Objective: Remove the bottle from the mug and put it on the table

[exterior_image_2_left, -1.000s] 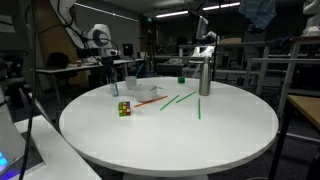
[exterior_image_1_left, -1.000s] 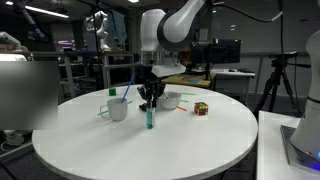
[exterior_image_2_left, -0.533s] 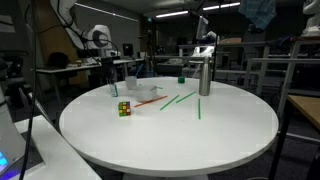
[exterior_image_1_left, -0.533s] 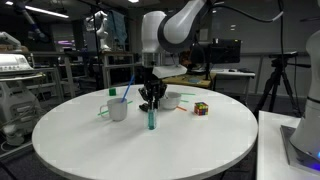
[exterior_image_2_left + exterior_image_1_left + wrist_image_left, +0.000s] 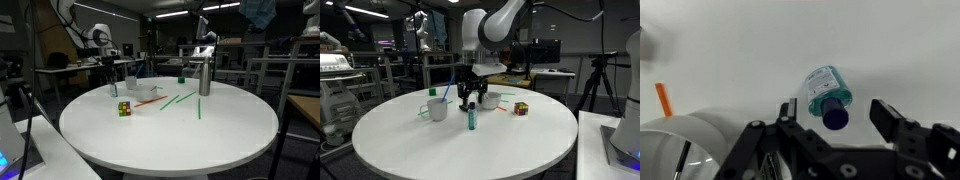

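Bottle (image 5: 472, 121) stands upright on the table (image 5: 520, 140), apart from the mug (image 5: 438, 109). Gripper (image 5: 470, 104) sits directly above it, fingers spread wide, holding nothing. In the wrist view the cap lies between the fingers, long axis vertical. A straight lift should clear it.

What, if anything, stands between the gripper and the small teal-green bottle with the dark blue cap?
Nothing visible: the open gripper hangs directly above the small teal-green bottle, which stands upright on the round white table.
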Motion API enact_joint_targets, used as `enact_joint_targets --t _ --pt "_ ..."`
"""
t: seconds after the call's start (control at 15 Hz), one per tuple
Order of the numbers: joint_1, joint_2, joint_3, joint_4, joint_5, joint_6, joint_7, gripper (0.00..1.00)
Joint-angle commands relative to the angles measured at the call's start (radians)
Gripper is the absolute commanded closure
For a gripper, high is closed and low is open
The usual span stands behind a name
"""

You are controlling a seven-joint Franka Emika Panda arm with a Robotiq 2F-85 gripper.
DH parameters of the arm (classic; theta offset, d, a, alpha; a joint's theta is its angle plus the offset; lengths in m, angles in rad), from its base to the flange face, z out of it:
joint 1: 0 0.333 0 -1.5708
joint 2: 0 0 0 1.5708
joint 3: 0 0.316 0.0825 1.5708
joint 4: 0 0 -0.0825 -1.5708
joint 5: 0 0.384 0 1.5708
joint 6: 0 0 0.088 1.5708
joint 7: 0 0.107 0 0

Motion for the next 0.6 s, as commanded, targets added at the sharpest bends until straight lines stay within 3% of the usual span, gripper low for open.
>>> enact_joint_targets --t 0.0,0.53 --pt "0.020 -0.124 -0.036 -0.030 -0.066 -0.070 0.103 0.00" --pt "-0.044 -0.355 0.023 -0.022 -0.201 -0.240 0.270 0.00"
